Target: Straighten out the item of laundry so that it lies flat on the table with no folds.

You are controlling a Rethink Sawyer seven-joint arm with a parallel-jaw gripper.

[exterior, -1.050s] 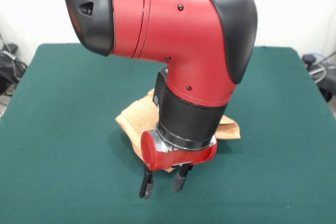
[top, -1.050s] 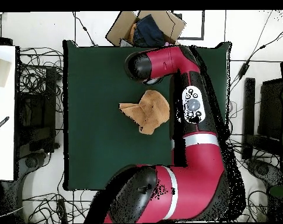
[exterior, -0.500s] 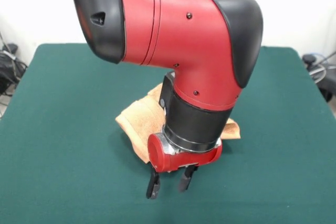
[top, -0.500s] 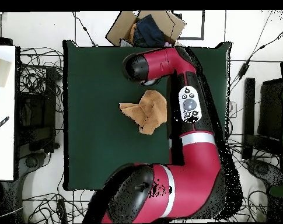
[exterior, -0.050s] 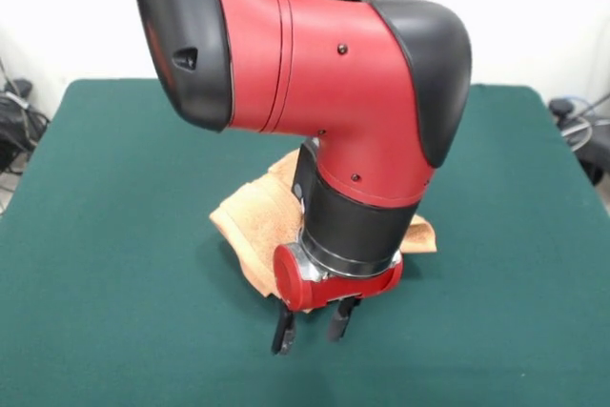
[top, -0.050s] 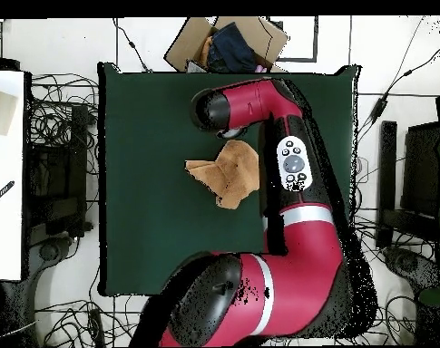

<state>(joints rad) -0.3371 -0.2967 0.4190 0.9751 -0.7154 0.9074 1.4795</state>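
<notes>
Near the table's (exterior, -0.050s: 105, 264) middle, the peach towel (exterior, -0.050s: 255, 221) lies crumpled. Over the last second the gripper (exterior, -0.050s: 314, 325), fingers spread and empty, has drifted slightly sideways past its near edge, so no straightening has begun.

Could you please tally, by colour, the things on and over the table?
Peach-orange: 1, the towel, crumpled.
Dark green: 1, the table.
Red and black: 1, the arm with its open claw.
Total: 3.
</notes>
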